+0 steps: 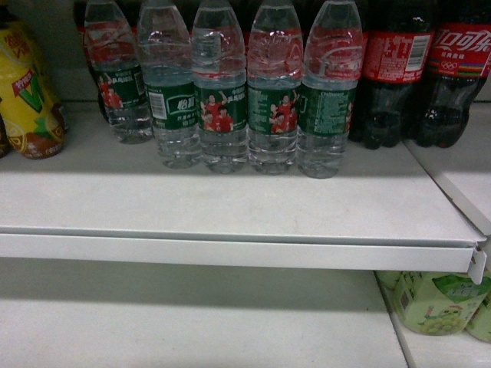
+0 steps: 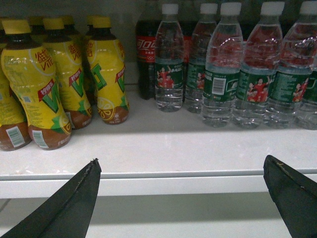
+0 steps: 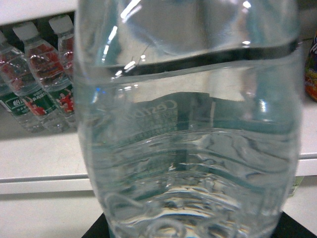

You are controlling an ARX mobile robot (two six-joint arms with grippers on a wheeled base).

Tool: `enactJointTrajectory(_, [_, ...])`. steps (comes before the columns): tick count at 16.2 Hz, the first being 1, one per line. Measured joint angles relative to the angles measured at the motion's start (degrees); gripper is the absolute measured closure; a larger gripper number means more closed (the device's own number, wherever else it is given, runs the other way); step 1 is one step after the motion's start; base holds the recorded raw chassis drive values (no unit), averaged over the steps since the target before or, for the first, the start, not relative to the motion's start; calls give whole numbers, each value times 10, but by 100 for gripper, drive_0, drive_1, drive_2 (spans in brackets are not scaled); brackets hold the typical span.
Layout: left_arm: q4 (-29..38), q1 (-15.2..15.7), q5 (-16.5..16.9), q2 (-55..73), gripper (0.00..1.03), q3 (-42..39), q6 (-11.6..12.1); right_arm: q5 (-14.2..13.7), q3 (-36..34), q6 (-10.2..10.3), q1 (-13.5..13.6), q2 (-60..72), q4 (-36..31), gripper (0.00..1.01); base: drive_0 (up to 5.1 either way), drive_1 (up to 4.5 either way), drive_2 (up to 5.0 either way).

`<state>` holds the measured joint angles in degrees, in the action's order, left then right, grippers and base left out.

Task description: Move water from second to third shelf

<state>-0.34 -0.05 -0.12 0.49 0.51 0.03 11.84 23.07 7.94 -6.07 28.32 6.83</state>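
A clear ribbed water bottle (image 3: 188, 124) fills the right wrist view, its green label seen through the water. My right gripper (image 3: 193, 227) is shut on it, with the black fingers (image 3: 99, 230) showing on both sides of its base. Several more water bottles (image 1: 222, 84) with green labels stand in a row on the upper shelf (image 1: 230, 207). They also show as the water row (image 2: 223, 74) in the left wrist view. My left gripper (image 2: 182, 163) is open and empty in front of the shelf edge (image 2: 178, 183), below that row. Neither gripper appears in the head view.
Dark cola bottles (image 1: 430, 69) stand right of the water, and yellow tea bottles (image 2: 44, 84) to its left. A lower shelf (image 1: 192, 322) lies beneath, with pale green bottles (image 1: 441, 303) at its right. A price-tag clip (image 1: 477, 264) sticks out at the upper shelf's right corner.
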Motion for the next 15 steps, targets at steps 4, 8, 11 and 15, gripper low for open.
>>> enactJointTrajectory(4, [0, 0, 1, 0, 5, 0, 0, 0, -1, 2, 0, 0, -4, 61, 0, 0, 0])
enactJointTrajectory(8, [1, 0, 0, 0, 5, 0, 0, 0, -1, 1, 0, 0, -3, 61, 0, 0, 0])
enactJointTrajectory(11, [1, 0, 2, 0, 5, 0, 0, 0, -1, 2, 0, 0, -4, 61, 0, 0, 0])
enactJointTrajectory(15, [3, 0, 0, 0, 5, 0, 0, 0, 0, 1, 0, 0, -9, 61, 0, 0, 0])
